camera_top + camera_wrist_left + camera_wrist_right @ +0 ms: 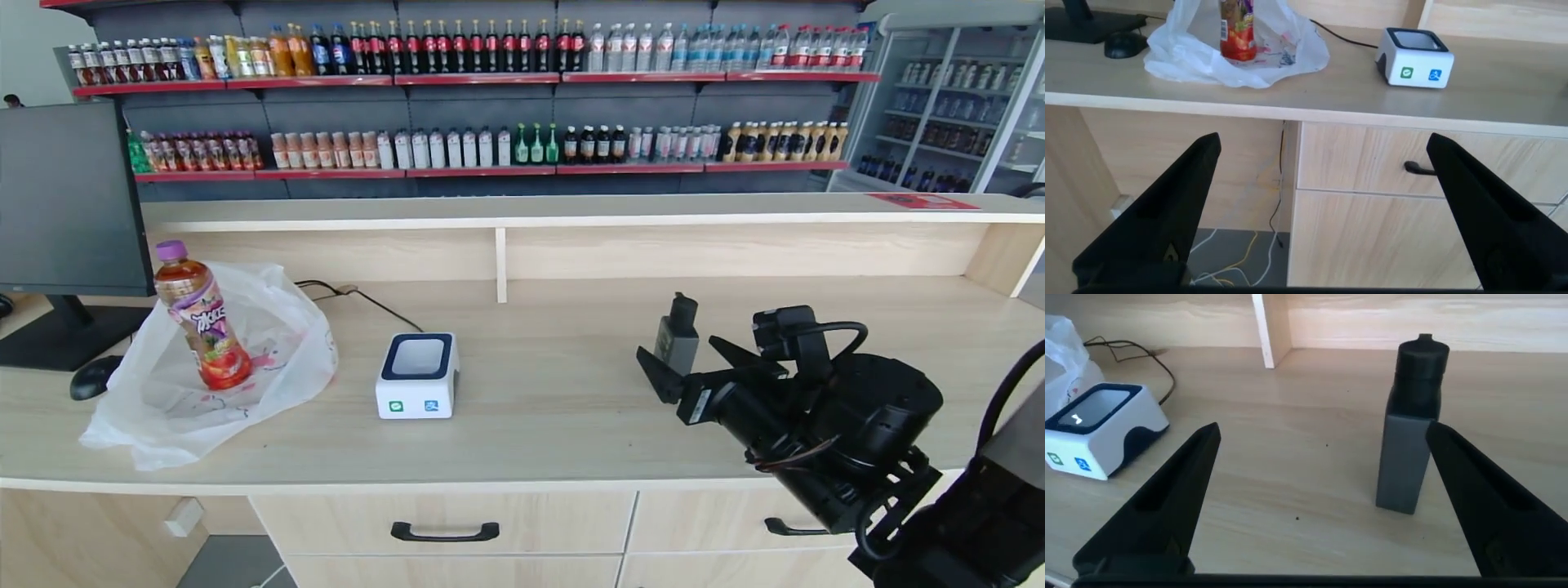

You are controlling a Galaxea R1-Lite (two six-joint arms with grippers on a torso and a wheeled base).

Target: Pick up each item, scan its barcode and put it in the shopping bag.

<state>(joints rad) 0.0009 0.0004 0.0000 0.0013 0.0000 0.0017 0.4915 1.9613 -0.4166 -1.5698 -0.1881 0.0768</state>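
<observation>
**A:** What is on your screens?

**B:** I see the long wooden counter (571, 416). On my left lies the white shopping bag (155, 408) with a tea bottle (200, 327) standing up in it. The scanner (418, 374) sits just beside the bag.

**A:** And the claws?

**B:** My right claw (698, 367) is spread wide and holds nothing. The small grey bottle (676, 339) stands just past its tips, in line with the right finger. My left claw (1323, 143) is spread too, low by the drawers (1372, 167).

light: bright, even | shadows: soft | glare: small glint, scanner (1096, 408) top
</observation>
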